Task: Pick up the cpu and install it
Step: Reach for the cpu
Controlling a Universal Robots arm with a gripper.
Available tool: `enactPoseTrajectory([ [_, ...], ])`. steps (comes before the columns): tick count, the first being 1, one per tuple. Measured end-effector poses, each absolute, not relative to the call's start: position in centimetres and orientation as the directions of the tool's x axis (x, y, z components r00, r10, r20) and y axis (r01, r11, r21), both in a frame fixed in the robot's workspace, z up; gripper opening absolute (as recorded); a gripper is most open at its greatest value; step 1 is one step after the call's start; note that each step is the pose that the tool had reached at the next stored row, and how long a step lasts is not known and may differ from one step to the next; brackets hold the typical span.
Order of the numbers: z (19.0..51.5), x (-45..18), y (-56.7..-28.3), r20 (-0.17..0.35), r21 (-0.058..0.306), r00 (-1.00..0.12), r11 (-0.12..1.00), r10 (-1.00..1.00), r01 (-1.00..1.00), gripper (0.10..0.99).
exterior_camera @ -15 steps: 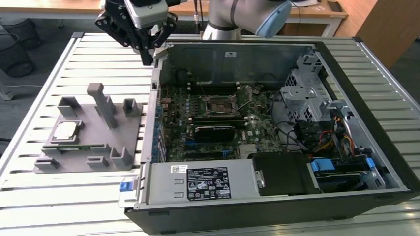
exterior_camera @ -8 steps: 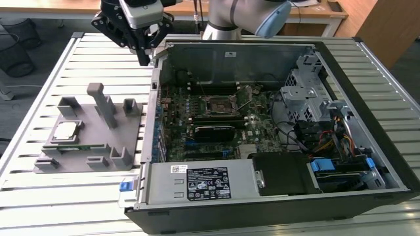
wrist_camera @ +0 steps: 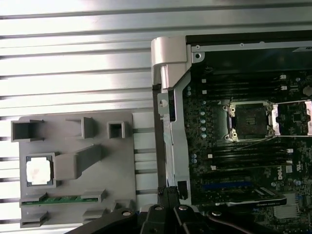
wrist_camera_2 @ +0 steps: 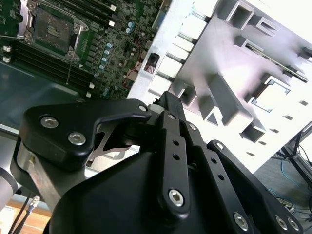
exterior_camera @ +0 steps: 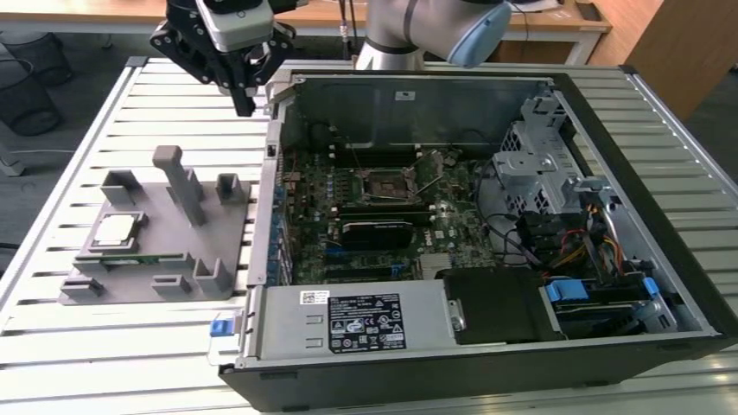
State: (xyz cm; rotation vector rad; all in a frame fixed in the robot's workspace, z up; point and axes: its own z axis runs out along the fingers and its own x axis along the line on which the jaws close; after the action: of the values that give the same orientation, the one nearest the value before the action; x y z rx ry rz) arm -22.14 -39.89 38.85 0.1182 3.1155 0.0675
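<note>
The cpu [exterior_camera: 114,229], a small silver square chip, lies flat in a recess of the grey holder [exterior_camera: 173,216] on the slatted table, at the exterior view's left. In the first wrist view the cpu [wrist_camera: 39,171] sits in the holder's [wrist_camera: 73,146] square pocket. My gripper [exterior_camera: 242,104] hangs above the table behind the holder, beside the computer case's corner, well apart from the chip. Its fingers are shut with nothing between them. The open cpu socket [exterior_camera: 386,183] shows on the motherboard, and in the first wrist view the socket [wrist_camera: 251,121] has its frame lifted.
The open black computer case [exterior_camera: 645,285] takes up the exterior view's right, with its metal wall [wrist_camera: 168,87] next to the holder. A green memory stick [exterior_camera: 133,258] stands in a holder slot in front of the chip. Tall grey posts [exterior_camera: 179,177] rise from the holder.
</note>
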Motion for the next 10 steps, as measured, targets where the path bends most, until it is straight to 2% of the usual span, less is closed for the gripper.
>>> enactPoseTrajectory([
  [10,38.7,-23.7,-39.9,-0.020,0.044,-0.997,0.996,0.076,0.075,0.106],
])
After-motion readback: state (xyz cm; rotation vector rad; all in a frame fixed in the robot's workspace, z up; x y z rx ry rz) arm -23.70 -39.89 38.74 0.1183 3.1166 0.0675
